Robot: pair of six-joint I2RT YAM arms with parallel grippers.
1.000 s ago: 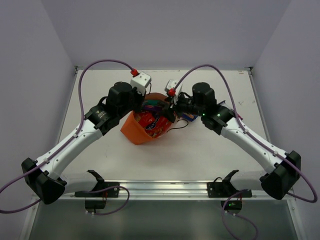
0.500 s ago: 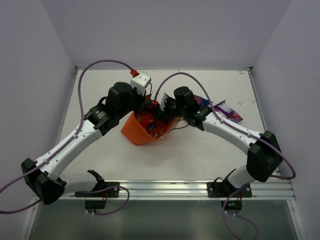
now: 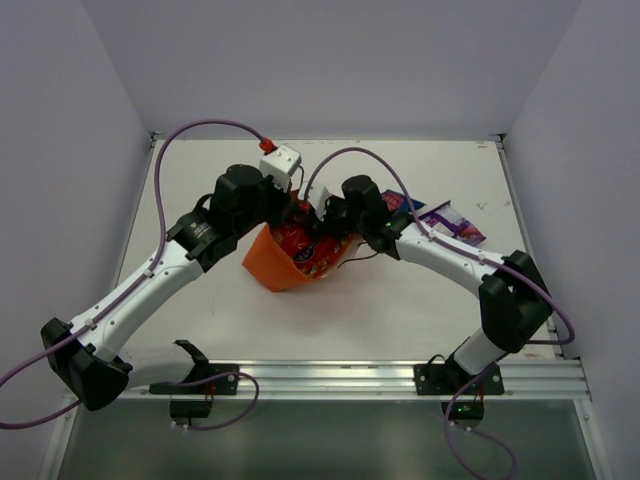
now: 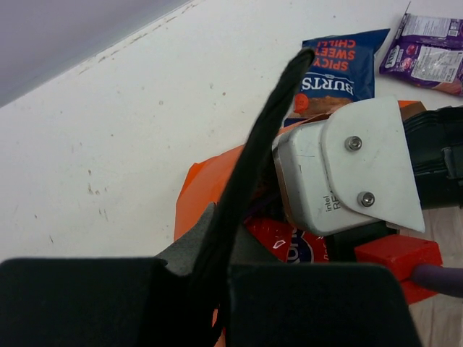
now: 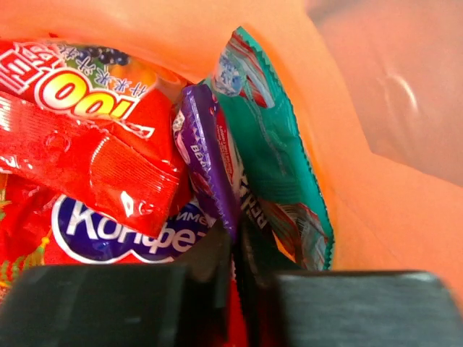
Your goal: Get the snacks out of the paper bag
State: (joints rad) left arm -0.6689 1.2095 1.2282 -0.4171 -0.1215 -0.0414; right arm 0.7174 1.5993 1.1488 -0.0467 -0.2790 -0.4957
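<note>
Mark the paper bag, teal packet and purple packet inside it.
paper bag point(image 3: 265, 265), top view, orange outer wall
teal packet point(image 5: 278, 166), right wrist view, mid face
purple packet point(image 5: 205, 152), right wrist view, upper half

I see the left arm point(image 3: 140, 290) and right arm point(image 3: 450, 262) white, joints point(image 3: 240, 195) black, cables point(image 3: 200, 128) purple, plugs point(image 3: 270, 145) red, left end effector point(image 4: 289, 79) black; the lettering on the camera housing point(image 4: 347, 170) perhaps reads Intel.

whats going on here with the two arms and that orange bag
The robot is emptying snacks from the orange paper bag. The left tool is shut on the bag's black cord handle. The right tool is inside the bag, pinching a purple packet beside a teal packet and red packets. A blue-and-red packet and a second purple packet lie on the table.
</note>
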